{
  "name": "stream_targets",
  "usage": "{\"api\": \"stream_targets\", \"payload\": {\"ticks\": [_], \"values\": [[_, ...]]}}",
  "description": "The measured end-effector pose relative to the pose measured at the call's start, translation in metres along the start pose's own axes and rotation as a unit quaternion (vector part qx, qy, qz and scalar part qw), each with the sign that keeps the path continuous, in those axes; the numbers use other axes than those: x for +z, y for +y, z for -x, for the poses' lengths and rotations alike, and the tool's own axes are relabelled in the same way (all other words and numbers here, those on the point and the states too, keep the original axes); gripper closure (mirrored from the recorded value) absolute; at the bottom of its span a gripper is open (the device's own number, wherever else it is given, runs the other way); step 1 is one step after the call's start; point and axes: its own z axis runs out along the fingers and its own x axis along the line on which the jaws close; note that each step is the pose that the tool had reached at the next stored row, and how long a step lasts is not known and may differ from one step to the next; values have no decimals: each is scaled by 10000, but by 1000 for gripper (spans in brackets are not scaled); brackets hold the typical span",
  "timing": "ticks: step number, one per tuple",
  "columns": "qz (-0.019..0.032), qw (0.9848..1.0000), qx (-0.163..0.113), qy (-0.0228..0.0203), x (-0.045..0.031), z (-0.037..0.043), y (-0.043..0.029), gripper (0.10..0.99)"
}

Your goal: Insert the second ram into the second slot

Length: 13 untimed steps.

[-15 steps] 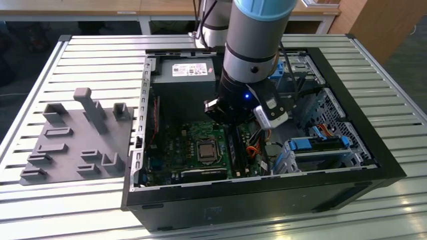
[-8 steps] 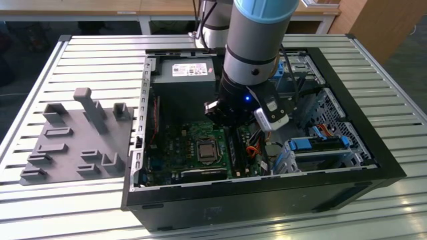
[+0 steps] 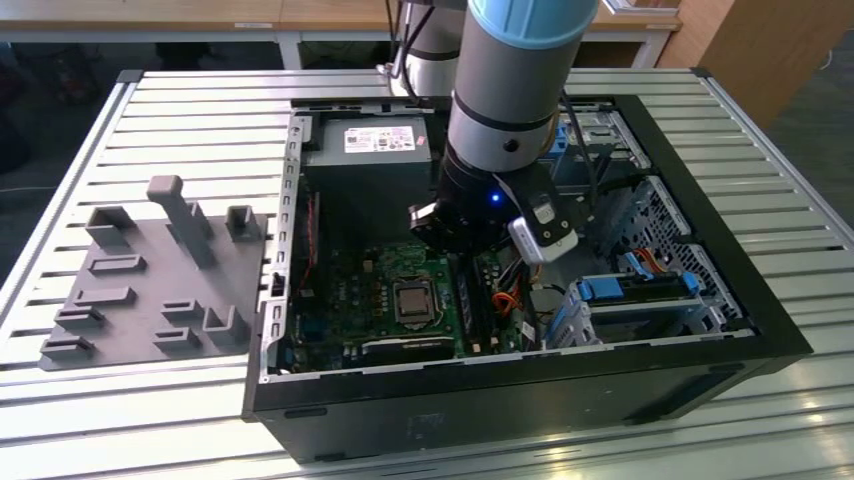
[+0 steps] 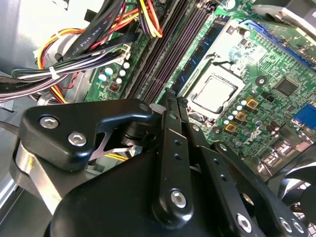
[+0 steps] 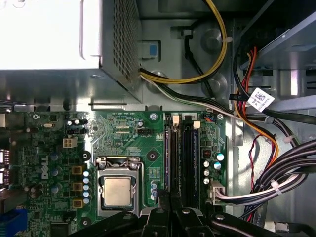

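In the second wrist view my gripper (image 4: 170,98) is shut, its two thin fingers pressed together with nothing between them. The tips hang just over one end of the row of ram slots (image 4: 163,54). A thin blue stick with dark chips, the second ram (image 4: 205,47), stands on edge in the slot beside the processor socket (image 4: 215,94). Whether the fingertips touch it I cannot tell. In the first wrist view the gripper (image 5: 168,200) sits in line with the slots (image 5: 180,158). In the exterior view the arm (image 3: 501,150) reaches down into the open computer case (image 3: 747,300).
Bundles of cables (image 4: 74,54) lie close beside the slots. The silver power supply (image 3: 374,145) fills the case's far end and blue-latched drive bays (image 3: 634,290) stand at the exterior view's right. A grey holder fixture (image 3: 147,280) rests on the slatted table at the exterior view's left.
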Motion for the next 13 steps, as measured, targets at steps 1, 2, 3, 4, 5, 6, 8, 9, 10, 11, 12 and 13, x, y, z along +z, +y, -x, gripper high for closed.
{"api": "stream_targets", "payload": {"ticks": [1, 2, 3, 4, 5, 6, 8, 9, 10, 11, 12, 13], "values": [[0, 10000, 0, 0, 1, 0, 0, 965], [0, 10000, 0, 0, 2, 1, 0, 965], [0, 10000, 1, 0, 3, 2, -1, 965], [1, 10000, 2, 0, 5, 4, -2, 965], [1, 10000, 6, 0, 6, 5, -5, 965], [0, 10000, 18, 0, 8, 8, -11, 965], [2, 10000, 27, -1, 13, 12, -16, 965], [2, 10000, 28, -1, 17, 16, -17, 965], [1, 10000, 29, 0, 21, 21, -17, 965], [1, 10000, 29, 0, 27, 26, -18, 965], [1, 10000, 28, 0, 35, 30, -18, 965], [1, 10000, 29, 1, 42, 33, -18, 965]]}}
